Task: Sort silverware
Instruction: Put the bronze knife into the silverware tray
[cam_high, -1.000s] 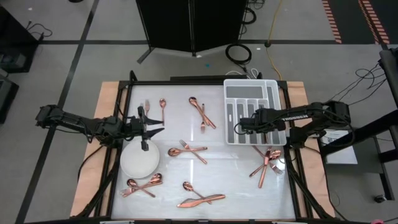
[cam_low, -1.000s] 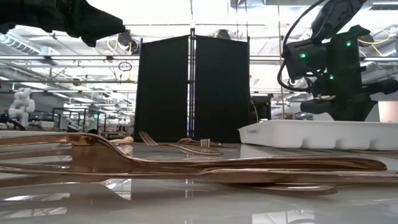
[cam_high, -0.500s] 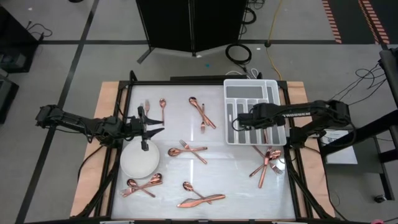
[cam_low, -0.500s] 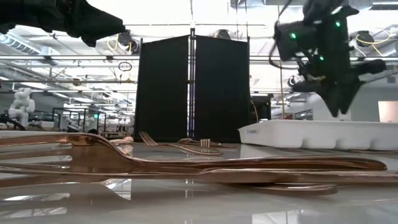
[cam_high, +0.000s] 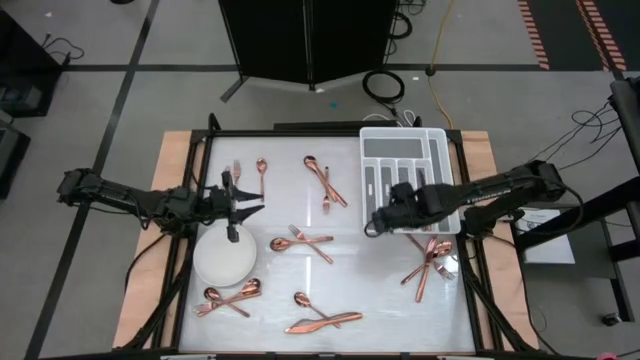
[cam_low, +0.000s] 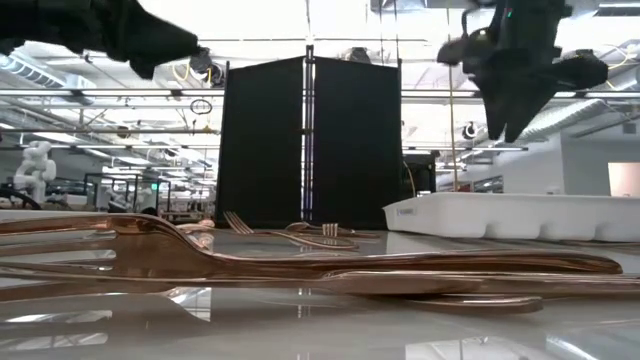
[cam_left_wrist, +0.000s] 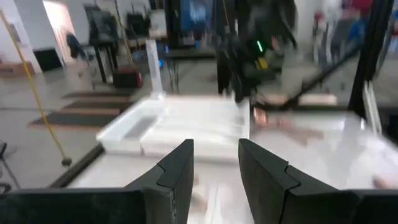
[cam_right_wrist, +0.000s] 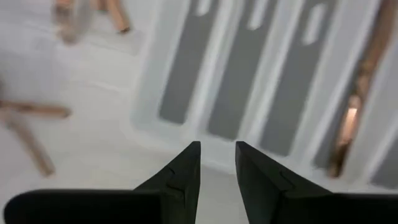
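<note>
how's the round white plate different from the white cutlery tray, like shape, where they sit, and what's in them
The plate is round and undivided; the cutlery tray is rectangular, split into several long slots. The plate sits at the table's left, just beneath the left hand; the tray sits at the far right corner, with the right hand off its near left corner. The plate looks bare, while the right wrist view shows a copper piece lying in one tray slot. Both are white.

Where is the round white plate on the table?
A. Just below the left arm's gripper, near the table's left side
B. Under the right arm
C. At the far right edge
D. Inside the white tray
A. In the high view the plate lies directly beneath the left gripper, far from the tray.
</note>
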